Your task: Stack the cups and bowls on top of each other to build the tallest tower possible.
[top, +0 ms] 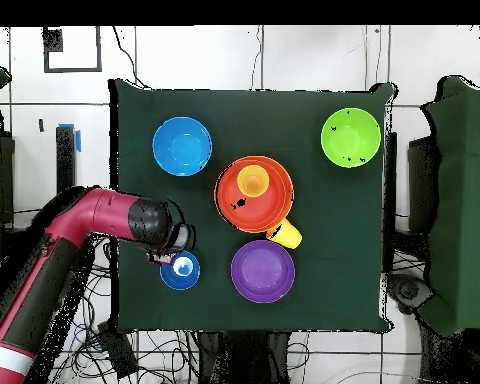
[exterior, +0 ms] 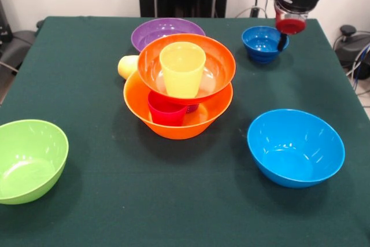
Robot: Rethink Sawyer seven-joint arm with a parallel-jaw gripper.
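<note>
The tower stands mid-table: the largest orange-yellow bowl (exterior: 178, 121) holds a red-pink cup (exterior: 166, 111), with a sliver of a purple cup (exterior: 192, 108) beside it. The red-orange bowl (exterior: 186, 65) rests on them, and a pale yellow cup (exterior: 182, 69) stands upright inside it. An orange-yellow cup (exterior: 128, 66) lies on its side against the tower. My gripper (exterior: 282, 40) hangs just above the right rim of the small dark blue bowl (exterior: 261, 43). In the overhead view the gripper (top: 174, 250) is over the dark blue bowl (top: 181, 271).
A purple bowl (exterior: 166, 32) sits right behind the tower. A light blue bowl (exterior: 295, 147) is at the front right and a lime green bowl (exterior: 29, 160) at the front left edge. Cables and equipment lie beyond the table's sides.
</note>
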